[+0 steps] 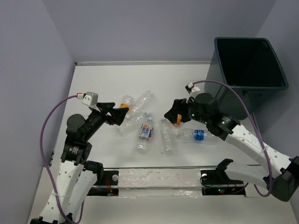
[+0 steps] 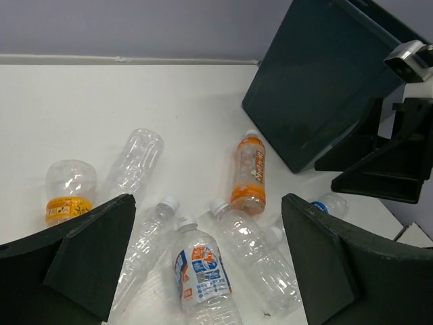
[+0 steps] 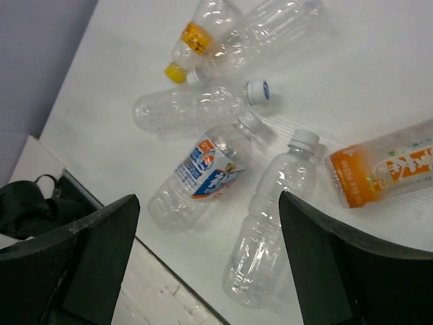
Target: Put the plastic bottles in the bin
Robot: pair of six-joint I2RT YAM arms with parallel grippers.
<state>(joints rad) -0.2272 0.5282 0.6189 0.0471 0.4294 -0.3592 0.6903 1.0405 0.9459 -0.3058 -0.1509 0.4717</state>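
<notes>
My left claw [image 1: 122, 115] and right claw [image 1: 171, 114] gape empty over clear, ribbed plastic bottles [image 1: 145, 133] lying on the white table [image 1: 103, 84]; the smooth, dark, tapered bin [image 1: 261, 87] stands beyond the right claw.

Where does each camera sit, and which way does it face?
Top external: above and behind the bases, looking down on the table; both arms, left gripper and right gripper show.
Left wrist: high over the bottles, facing the bin; left fingers frame it, right gripper at the right edge.
Right wrist: looking down on bottles; right fingers frame the bottom.
Shared: both wrist views show the blue-and-orange-labelled bottle and orange-sleeved bottle.
</notes>
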